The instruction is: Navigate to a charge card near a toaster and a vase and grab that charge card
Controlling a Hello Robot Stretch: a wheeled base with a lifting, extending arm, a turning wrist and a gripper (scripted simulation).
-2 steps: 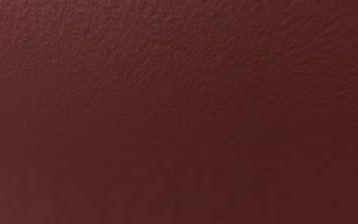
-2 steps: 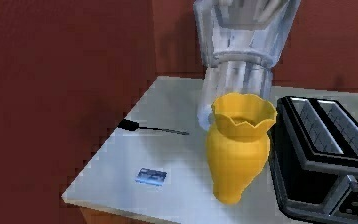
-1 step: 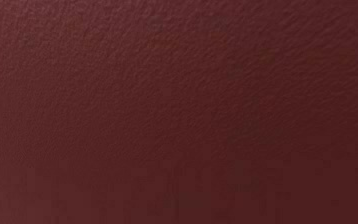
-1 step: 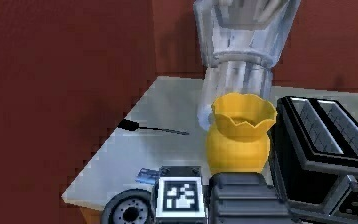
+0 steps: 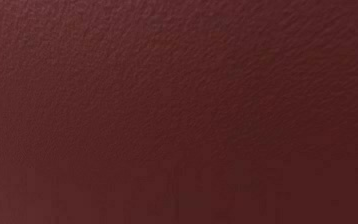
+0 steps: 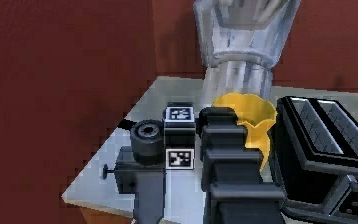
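Forward view: red wall [image 5: 179,112] close up, so the base is judged parked tight and side-on to put the reach side against the table. Arm side view: arm [image 6: 232,170] runs from 6 o'clock out over the grey tabletop [image 6: 95,168], with the gripper [image 6: 135,135] at about 9 o'clock of the two white marker squares [image 6: 179,113]. Yellow vase [image 6: 252,118] stands at 3 o'clock of the gripper, just beside the arm. Black toaster [image 6: 322,135] is at 3 o'clock of the vase, and a tall silver vessel [image 6: 242,55] at its 12. Both landmarks fit the task, so this is judged the right table and the grab stage. Where the charge card lies cannot be told; likely flat on the tabletop near or under the gripper. Jaws: cannot tell whether apart or together, nor whether anything is held.
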